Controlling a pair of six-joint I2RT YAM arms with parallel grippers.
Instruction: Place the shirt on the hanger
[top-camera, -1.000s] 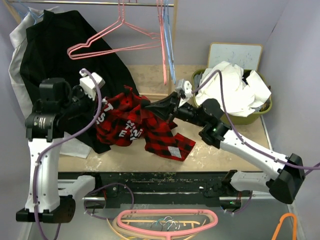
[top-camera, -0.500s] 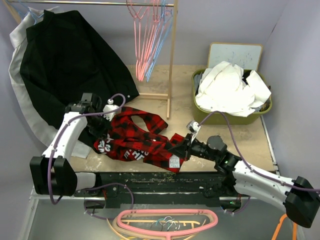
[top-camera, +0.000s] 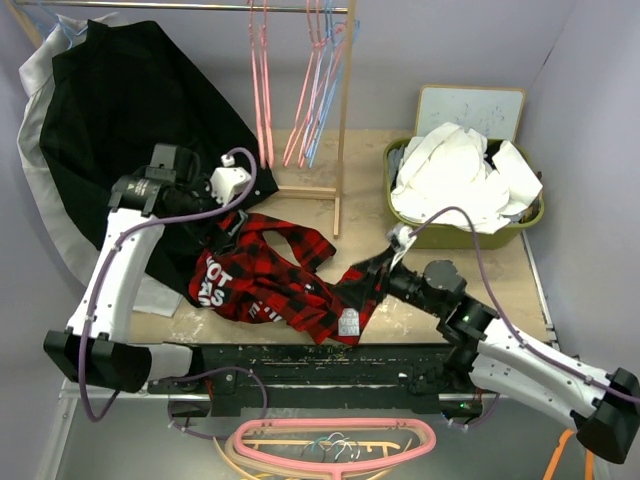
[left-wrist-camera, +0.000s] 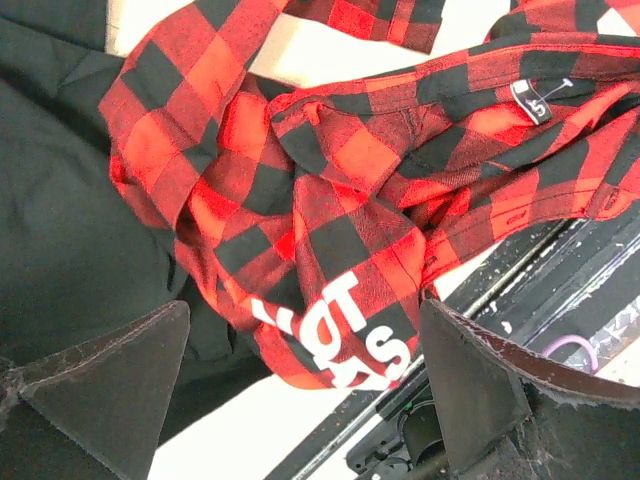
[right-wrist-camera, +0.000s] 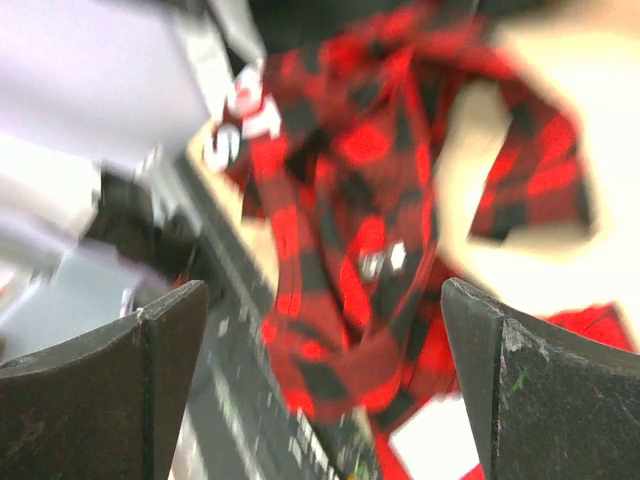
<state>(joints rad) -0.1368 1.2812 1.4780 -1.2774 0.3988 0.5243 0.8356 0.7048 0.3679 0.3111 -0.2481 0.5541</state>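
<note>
Sandy-brown surface (top-camera: 470, 290) sits between pale purple walls. On it, near the front edge, lies the shirt (top-camera: 270, 280) in a crumpled heap. It is not on the hanger (top-camera: 325, 95), which hangs from the rail (top-camera: 180, 7) at the back, next to pink hangers (top-camera: 262, 90). The big white letters on the shirt are folded; "OT" and "S" can be read. The left claw (left-wrist-camera: 300, 390) is spread wide over the letters and holds nothing. The right claw (right-wrist-camera: 320, 370) is spread wide too, by the shirt's right end. A black shirt (top-camera: 130, 110) lies at the left. A green basket (top-camera: 540, 215) of white cloths (top-camera: 460, 175) stands at the right. Half a second ago the left claw was lower, down at the shirt.
</note>
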